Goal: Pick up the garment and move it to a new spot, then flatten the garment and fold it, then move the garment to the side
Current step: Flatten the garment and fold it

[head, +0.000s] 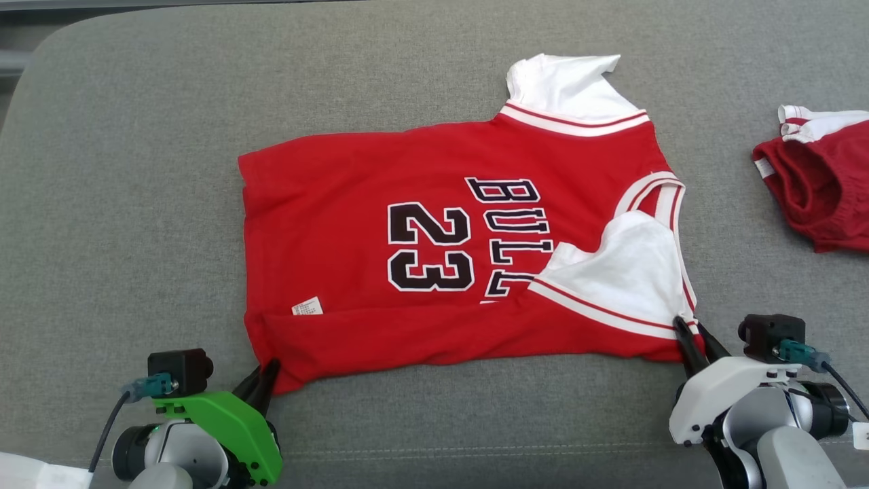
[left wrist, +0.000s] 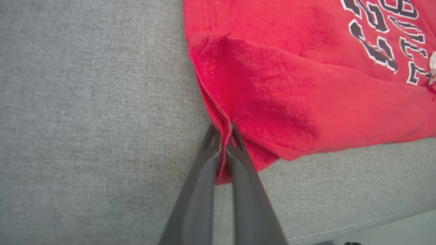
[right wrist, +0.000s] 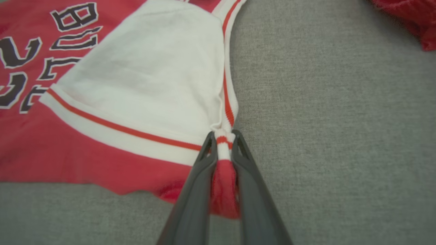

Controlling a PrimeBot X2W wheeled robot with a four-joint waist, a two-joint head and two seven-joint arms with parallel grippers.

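On the grey cushion [head: 102, 204], the red jersey [head: 339, 170] lies mid-frame, long axis left to right; my left gripper [head: 268, 372] pinches its lower-left corner, my right gripper [head: 689, 329] its lower-right shoulder seam.

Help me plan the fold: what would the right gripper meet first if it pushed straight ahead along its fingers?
The right gripper, shut on a corner of the jersey, would likely run first into the folded-over white sleeve directly ahead.

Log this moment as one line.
phase: grasp | left gripper: jaws shut on jersey hem corner | right gripper: jaws shut on shoulder corner | jersey: spread on cushion
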